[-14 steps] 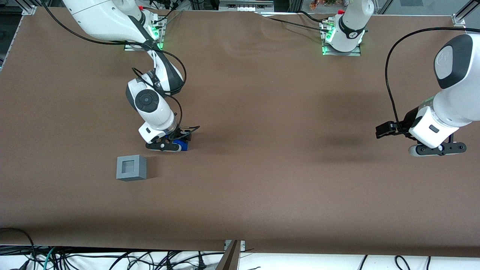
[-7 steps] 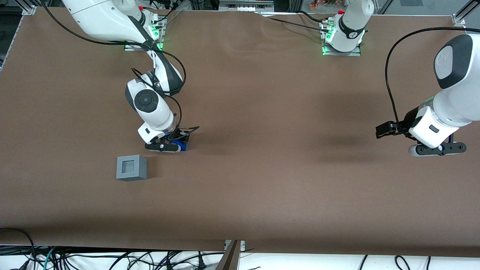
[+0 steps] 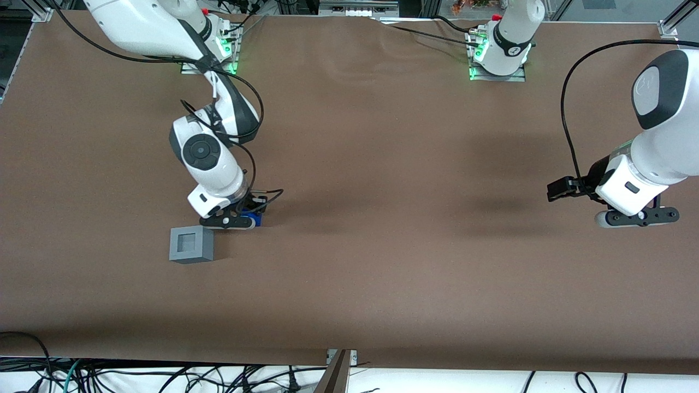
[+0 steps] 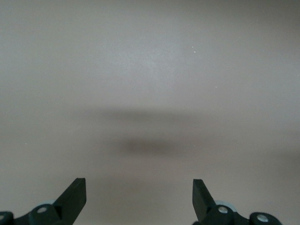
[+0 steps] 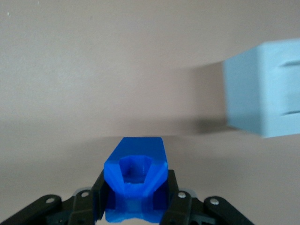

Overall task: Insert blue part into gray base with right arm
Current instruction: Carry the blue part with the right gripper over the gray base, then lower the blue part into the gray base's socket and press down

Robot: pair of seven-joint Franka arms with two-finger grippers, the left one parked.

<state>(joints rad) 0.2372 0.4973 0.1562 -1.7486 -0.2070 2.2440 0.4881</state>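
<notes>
Front view, items in order across the brown table (image 3: 382,164). Gray base (image 3: 191,244): cube, recess in top face, resting on the table toward the working arm's end. Right arm (image 3: 205,158): white, reaching down just above the base. Gripper (image 3: 229,221): fingers closed on the blue part (image 3: 254,218), held clear of the table, slightly farther from the camera than the base. Right wrist view: blue part (image 5: 136,180) clamped between both fingers; gray base (image 5: 265,89) near, apart.

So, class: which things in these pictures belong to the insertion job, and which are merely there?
Belong to the job:
- blue part, held in the shut pincer, just beside the base
- gray base, on the table, recess empty
- right arm

Merely there:
- brown table
- cables along the table's front edge
</notes>
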